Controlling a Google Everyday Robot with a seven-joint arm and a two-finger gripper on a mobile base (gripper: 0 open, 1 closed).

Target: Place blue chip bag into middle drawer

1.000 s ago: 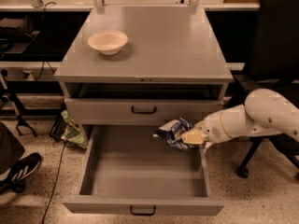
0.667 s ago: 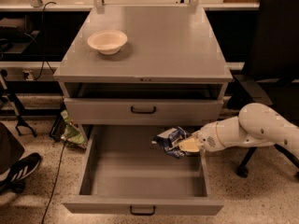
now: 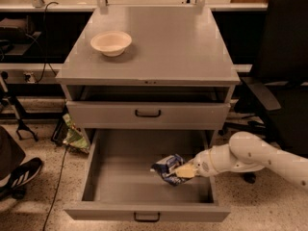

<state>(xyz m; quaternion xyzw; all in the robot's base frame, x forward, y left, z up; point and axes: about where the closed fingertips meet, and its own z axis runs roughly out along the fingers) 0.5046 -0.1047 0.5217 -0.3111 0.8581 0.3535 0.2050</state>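
The blue chip bag [image 3: 167,168], crumpled dark blue and white, is inside the open middle drawer [image 3: 115,186], low over its floor at the right side. My gripper [image 3: 184,171] reaches in from the right over the drawer's side wall and is shut on the bag's right edge. The white arm [image 3: 250,155] extends away to the right. The drawer is pulled fully out, its black loop handle [image 3: 146,217] at the front. I cannot tell whether the bag touches the drawer floor.
A cream bowl [image 3: 110,43] sits on the cabinet top. The upper drawer front [image 3: 147,114] is shut. A green bag [image 3: 74,136] lies on the floor left of the cabinet. A black office chair [image 3: 284,71] stands at the right. A shoe [image 3: 19,174] is at the far left.
The gripper has carried the blue chip bag down and slightly left, from above the drawer's right wall to low inside the drawer.
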